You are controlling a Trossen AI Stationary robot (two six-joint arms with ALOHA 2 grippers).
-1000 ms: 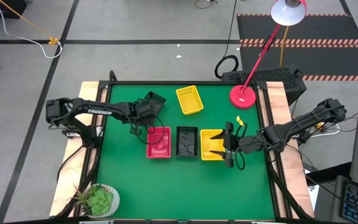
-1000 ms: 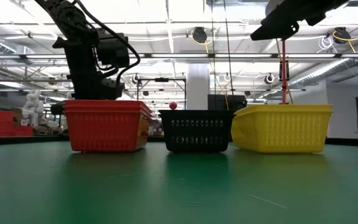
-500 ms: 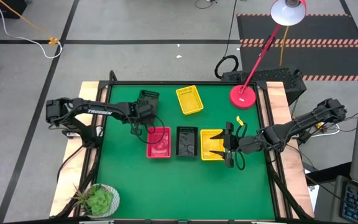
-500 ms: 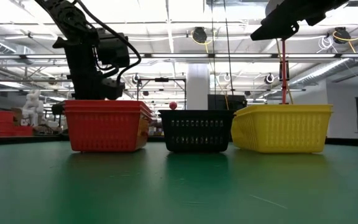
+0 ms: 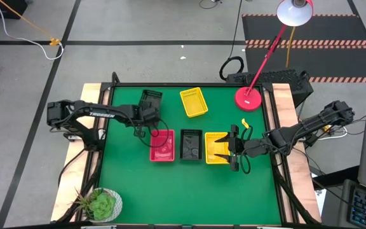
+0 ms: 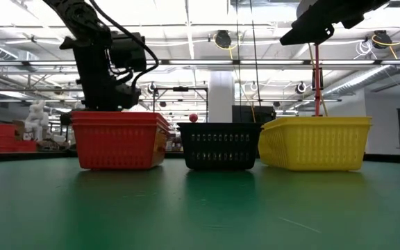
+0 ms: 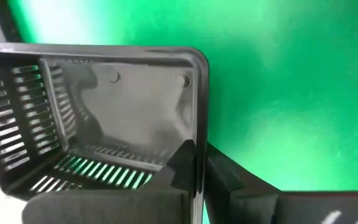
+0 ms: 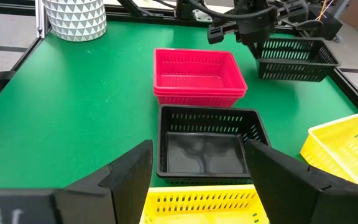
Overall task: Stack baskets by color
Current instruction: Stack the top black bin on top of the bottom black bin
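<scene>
My left gripper is shut on a black basket at the table's far left; the right wrist view shows this gripper and the basket. A red basket stack, a black basket and a yellow basket rest on their bottoms in a row mid-table. Another yellow basket lies farther back. My right gripper hovers open over the right end of the near yellow basket. In the low view the red stack hides the held basket. My left gripper pinches one side wall of the black basket, one finger inside the basket and one outside. The fingers come slanting down from the near side. The basket sits roughly level, open side up; whether it is off the table, I cannot tell.
A round red lamp base stands at the far right, its stem leaning over the table's edge. A potted plant sits at the near left corner. A small yellow object lies near the right gripper. Bare green mat lies along the near side.
The black basket at my left gripper has turned about, from skewed to nearly square with the table's edges, and shifted a little toward the left edge. My left arm has barely moved. My right arm has kept still.
</scene>
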